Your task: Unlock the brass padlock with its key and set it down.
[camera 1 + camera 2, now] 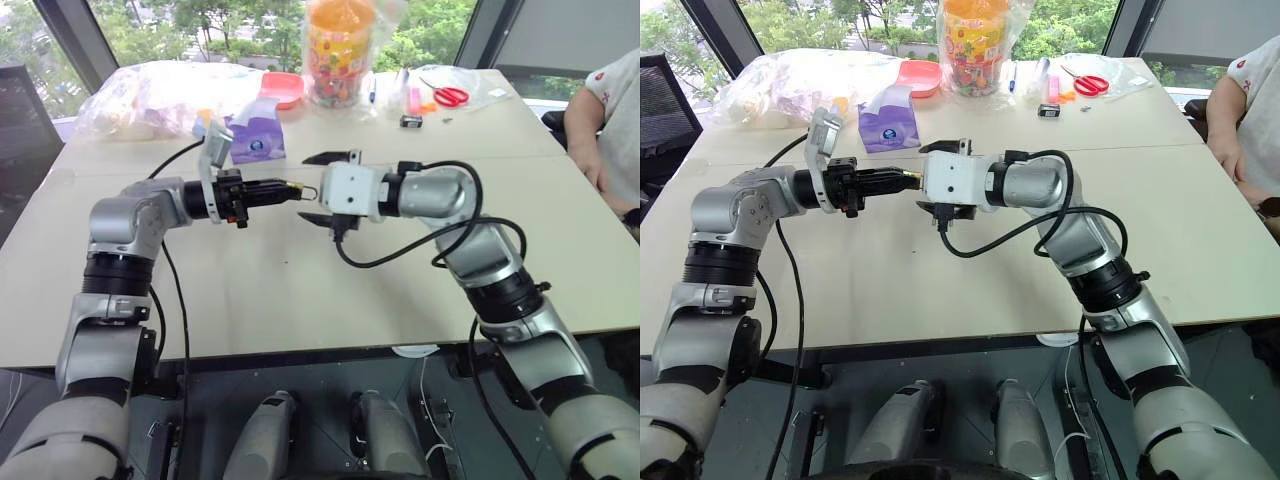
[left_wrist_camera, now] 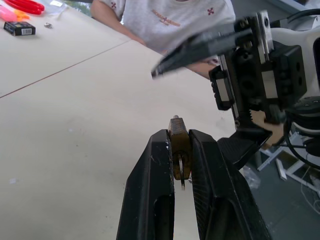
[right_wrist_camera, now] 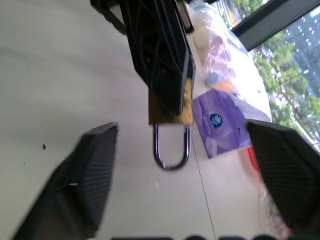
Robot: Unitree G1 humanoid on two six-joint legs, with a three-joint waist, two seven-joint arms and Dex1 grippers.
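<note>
So the left gripper [image 1: 283, 187] has its jaws pinched tight on the brass padlock [image 3: 170, 111], held up in the air over the table [image 1: 300, 290], with the shackle loop poking out past the fingertips toward the other arm. The right gripper [image 1: 325, 187] is spread wide, one finger above and one below that loop, not touching it from what I can tell. I can't make out a key anywhere.

My guess is the trick here is keeping the left pinch dead steady while the right lines up square on the shackle before closing; any skew and the tiny thing twists out.

Container-wise: there's a clear jar [image 1: 338, 55] at the far edge packed with colourful bits, and a red dish [image 1: 283, 88] beside it; can't tell what's in it.
</note>
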